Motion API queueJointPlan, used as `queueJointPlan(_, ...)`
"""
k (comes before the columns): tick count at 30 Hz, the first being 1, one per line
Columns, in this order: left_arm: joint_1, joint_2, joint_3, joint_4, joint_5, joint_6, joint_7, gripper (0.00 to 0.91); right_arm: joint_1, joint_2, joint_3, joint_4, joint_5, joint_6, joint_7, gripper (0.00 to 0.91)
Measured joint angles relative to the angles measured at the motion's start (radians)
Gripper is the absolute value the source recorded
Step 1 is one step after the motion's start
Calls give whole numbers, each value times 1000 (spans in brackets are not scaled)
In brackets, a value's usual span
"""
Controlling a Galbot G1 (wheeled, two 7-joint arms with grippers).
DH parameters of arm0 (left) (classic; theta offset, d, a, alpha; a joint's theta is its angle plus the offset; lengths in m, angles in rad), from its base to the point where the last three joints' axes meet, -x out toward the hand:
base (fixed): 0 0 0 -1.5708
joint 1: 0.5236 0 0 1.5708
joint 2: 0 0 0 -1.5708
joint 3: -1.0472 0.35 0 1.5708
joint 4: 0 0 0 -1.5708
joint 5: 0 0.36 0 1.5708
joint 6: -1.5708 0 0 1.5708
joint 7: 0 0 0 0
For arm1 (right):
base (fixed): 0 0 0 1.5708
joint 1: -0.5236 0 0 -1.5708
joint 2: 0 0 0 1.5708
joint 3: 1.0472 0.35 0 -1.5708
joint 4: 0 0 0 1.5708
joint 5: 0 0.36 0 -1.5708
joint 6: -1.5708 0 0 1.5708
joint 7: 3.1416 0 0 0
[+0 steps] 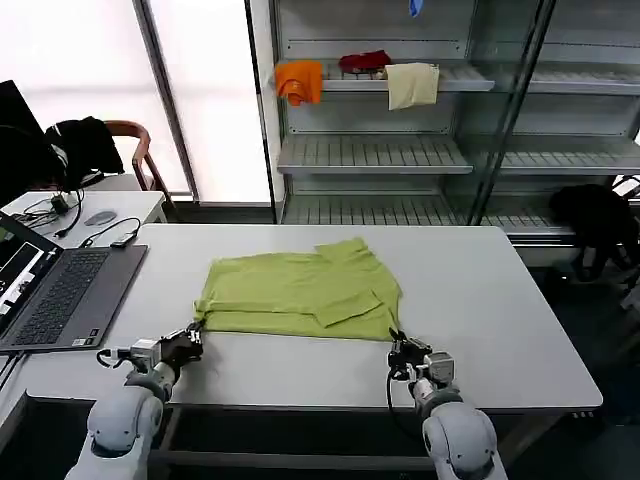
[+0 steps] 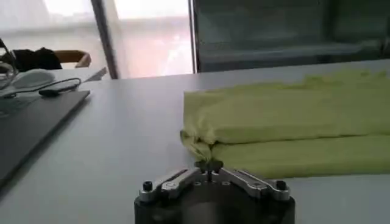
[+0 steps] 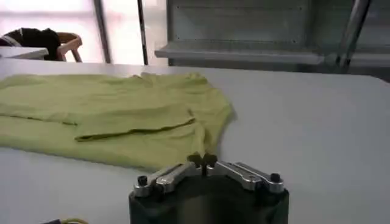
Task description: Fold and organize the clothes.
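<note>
A wide white desk (image 1: 480,300) fills the space before the robot, with a grey shelf rack (image 1: 400,150) standing behind it. An open laptop (image 1: 60,290) rests on the desk's left side, well apart from the cloth.

The lime-green T-shirt (image 1: 300,292) lies flat near the middle of the desk, folded into a rough rectangle, with a sleeve flap turned over on its right half. In the left wrist view the T-shirt (image 2: 292,131) shows two stacked layers at its corner; in the right wrist view the T-shirt (image 3: 116,115) spreads away from the near hem.

The left pincer (image 1: 192,338) sits low on the desk at the shirt's near left corner, its fingers pressed together and pinching the bunched fabric there, as the left pincer (image 2: 209,165) shows close up. The right pincer (image 1: 398,345) sits at the near right corner, and the right pincer (image 3: 202,161) is likewise pressed together, pinching the shirt's hem.
</note>
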Motion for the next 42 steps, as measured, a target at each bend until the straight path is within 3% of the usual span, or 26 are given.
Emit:
queueJointPlan(16,267,6,-81,-263,-25,6,-28,0,-197,-9,-26,152,5,1,15,0)
queueJointPlan(18,297,9,-89,-279,-24,7,-37,60,-214,-7,-29,159,-1,1,14,0)
queueJointPlan(19,309,11,-94,-286,-22,7,-41,373,-218,-7,-31,162,-4,1,14,151)
queueJointPlan(20,323,12,-98,-293,-22,7,-45,907,-224,-6,-32,164,-8,1,15,907)
queueJointPlan(33,389,2,-113,-334,-44,6,-113,907,-239,18,-25,204,-34,4,22,907)
queueJointPlan(42,326,12,-154,-325,-66,-15,-82,907,-114,24,-45,195,-22,-6,44,907)
